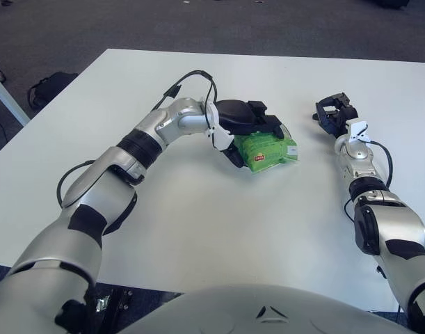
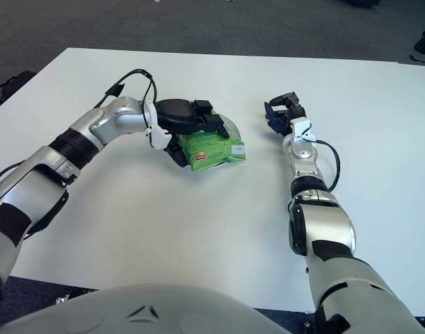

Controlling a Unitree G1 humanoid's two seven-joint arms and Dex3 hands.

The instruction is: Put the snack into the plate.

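Observation:
My left hand [image 1: 248,132] is opening around the green snack packet [image 1: 269,149], black fingers over its top and the thumb under its near left corner. The packet is tilted and covers nearly all of the plate; only a thin grey arc of the plate's rim [image 2: 230,126] peeks out behind it. I cannot tell whether the packet touches the plate. My right hand [image 1: 334,111] shows to the right of the packet, apart from it, fingers relaxed and holding nothing.
The white table [image 1: 219,229] spreads wide around the plate, its far edge near the top of both views. A black bag [image 1: 49,87] lies on the dark floor off the table's left side. A black cable [image 1: 191,76] loops above my left wrist.

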